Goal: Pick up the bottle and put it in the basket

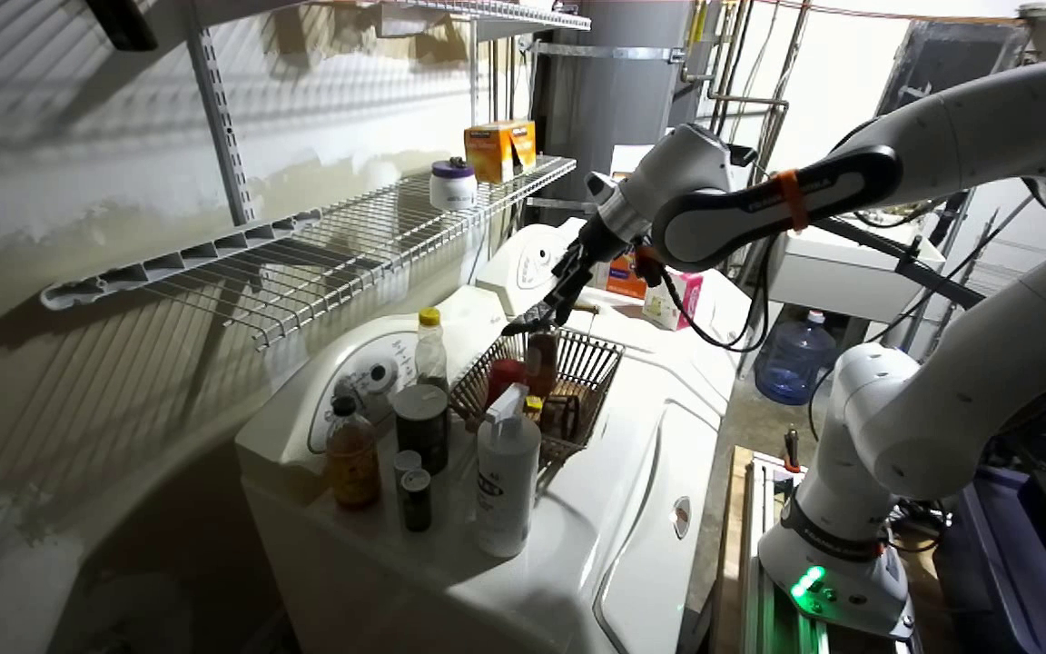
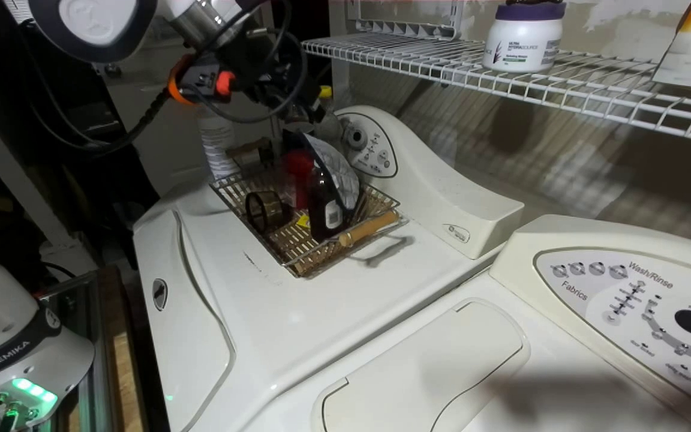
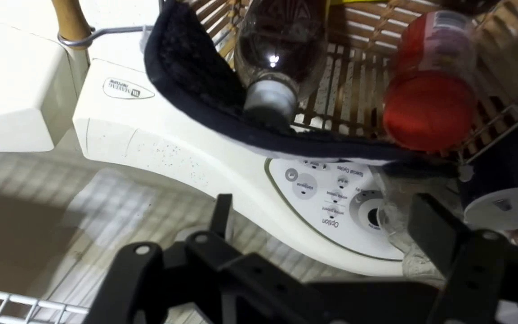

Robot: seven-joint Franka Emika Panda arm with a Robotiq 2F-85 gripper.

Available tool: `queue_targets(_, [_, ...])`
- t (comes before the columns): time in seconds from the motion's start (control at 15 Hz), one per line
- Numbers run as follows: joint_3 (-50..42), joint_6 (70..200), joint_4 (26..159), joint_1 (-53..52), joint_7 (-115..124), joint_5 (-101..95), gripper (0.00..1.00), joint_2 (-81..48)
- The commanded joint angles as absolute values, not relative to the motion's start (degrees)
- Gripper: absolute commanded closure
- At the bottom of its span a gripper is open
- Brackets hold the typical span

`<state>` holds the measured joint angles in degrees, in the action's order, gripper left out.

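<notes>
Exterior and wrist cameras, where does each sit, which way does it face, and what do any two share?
In an exterior view: high at an end of the white machines, facing along them toward the basket; arm at right.
In an exterior view: high toward their opposite end, facing roughly back; base lower left, wrist at top.
Wrist view: on the wrist, looking down over basket and control panel; open gripper below.
Both exterior views share basket and wire shelf.

Basket (image 2: 293,245) on white appliance (image 2: 255,312), dark bottle (image 2: 323,213) inside, red container (image 2: 299,171) behind
</notes>
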<state>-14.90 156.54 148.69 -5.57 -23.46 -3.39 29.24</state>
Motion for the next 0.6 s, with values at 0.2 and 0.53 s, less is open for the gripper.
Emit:
queue_targets(0.2, [-7.24, 133.82, 143.43, -1.12, -18.31, -3.93, 0.0, 35.81])
queue_targets(0.53, [-5.17, 122.56, 140.35, -0.06, -13.31, -4.11, 0.0, 37.72])
